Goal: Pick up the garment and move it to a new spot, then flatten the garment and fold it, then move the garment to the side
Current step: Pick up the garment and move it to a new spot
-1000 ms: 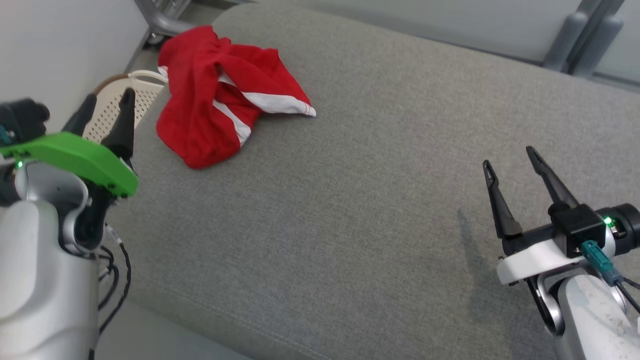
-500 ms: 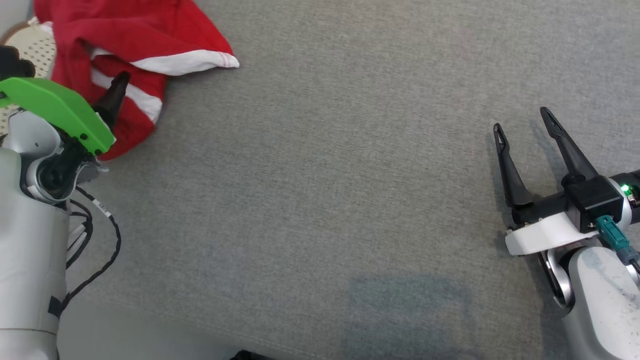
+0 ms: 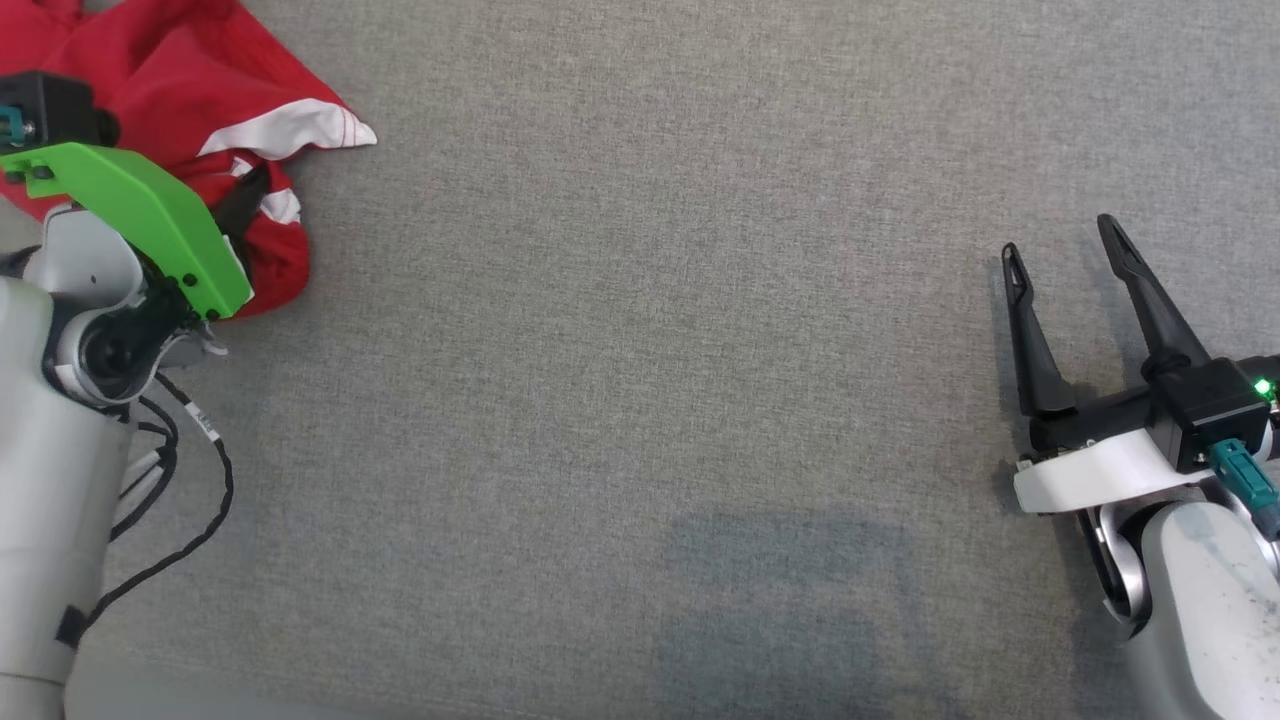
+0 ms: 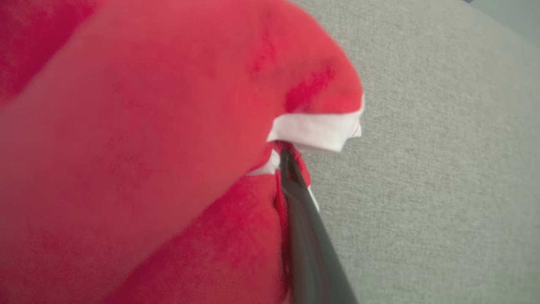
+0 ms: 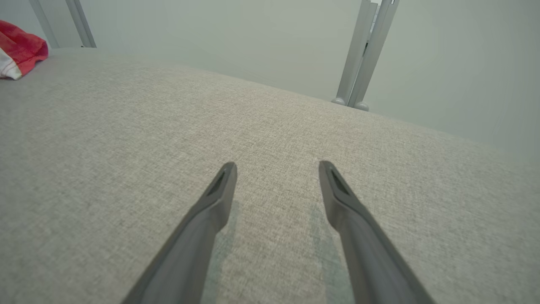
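Observation:
The garment [image 3: 170,90] is a crumpled red piece with white bands, lying at the far left of the grey cushion [image 3: 650,350]. My left gripper [image 3: 255,185], under its green cover, is shut on the garment's near fold. In the left wrist view one dark finger [image 4: 295,190] is pressed into the red cloth [image 4: 147,147] just below a white hem; the other finger is hidden by fabric. My right gripper [image 3: 1060,238] hovers open over bare cushion at the right, far from the garment, with nothing between its fingers [image 5: 277,164]. A corner of the garment [image 5: 21,50] shows at the right wrist view's far left.
The cushion's near edge runs along the bottom left [image 3: 200,690]. Black cables [image 3: 190,500] hang beside my left forearm. Grey metal posts [image 5: 358,55] stand beyond the cushion's far edge, against a pale wall.
The head camera has tilted down and the picture has shifted. My left gripper has reached into the garment and gone from open to shut on its fold. The right gripper stays open.

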Robot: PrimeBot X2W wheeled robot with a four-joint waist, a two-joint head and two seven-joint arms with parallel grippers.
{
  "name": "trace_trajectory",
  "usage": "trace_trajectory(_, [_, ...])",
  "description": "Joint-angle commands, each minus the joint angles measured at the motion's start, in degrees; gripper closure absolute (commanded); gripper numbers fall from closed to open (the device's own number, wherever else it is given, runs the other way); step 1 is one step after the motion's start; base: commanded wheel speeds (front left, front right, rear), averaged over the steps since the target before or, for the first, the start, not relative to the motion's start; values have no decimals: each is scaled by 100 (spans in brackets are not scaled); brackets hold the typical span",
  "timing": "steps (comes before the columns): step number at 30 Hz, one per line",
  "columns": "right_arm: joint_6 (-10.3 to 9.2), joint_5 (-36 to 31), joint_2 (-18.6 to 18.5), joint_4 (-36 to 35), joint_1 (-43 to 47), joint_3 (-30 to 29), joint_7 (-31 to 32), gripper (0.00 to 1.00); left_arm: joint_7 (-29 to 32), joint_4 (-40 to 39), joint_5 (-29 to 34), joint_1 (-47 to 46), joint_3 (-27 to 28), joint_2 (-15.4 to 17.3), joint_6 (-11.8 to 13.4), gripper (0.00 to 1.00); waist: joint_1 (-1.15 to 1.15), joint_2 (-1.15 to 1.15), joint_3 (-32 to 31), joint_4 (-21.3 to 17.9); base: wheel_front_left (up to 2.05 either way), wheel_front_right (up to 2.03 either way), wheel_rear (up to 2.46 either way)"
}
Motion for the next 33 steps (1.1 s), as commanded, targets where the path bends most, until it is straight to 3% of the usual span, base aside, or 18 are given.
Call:
trace_trajectory(1, [-8,79,84,40,63,-22,-16,0,234,-419,-289,123,-180,287,-16,100,-1,68,-156,-4,0,0,0])
trace_trajectory(8, [-8,172,392,143,11,50,-16,0,1225,-2330,-1047,231,-763,1175,-16,100,-1,68,-454,-164,0,0,0])
trace_trajectory(14, [-8,270,584,152,-88,19,-16,0,1974,-3640,-1774,331,-815,1520,-15,100,-1,68,-612,-462,0,0,0])
trace_trajectory(16, [-8,319,640,152,-120,11,-16,0,2294,-4105,-2087,340,-819,1585,82,100,-1,68,-655,-625,0,0,0])
trace_trajectory(18, [-8,403,711,152,-184,11,-16,0,2779,-4771,-2468,286,-849,1679,339,100,-1,68,-702,-919,0,0,0])
trace_trajectory(24, [-8,694,771,200,-235,24,-16,0,3610,-5608,-2878,-125,-1068,1606,1010,100,-1,68,-827,-1611,0,0,0])
trace_trajectory(29, [-8,1119,774,228,-176,79,-16,0,4130,-5762,-2909,-557,-1470,1274,1459,100,-1,68,-916,-2228,0,0,0])
trace_trajectory(33, [-8,1335,778,232,-99,53,-16,0,4422,-5751,-2975,-794,-1803,916,1679,100,-1,68,-943,-2657,0,0,0])
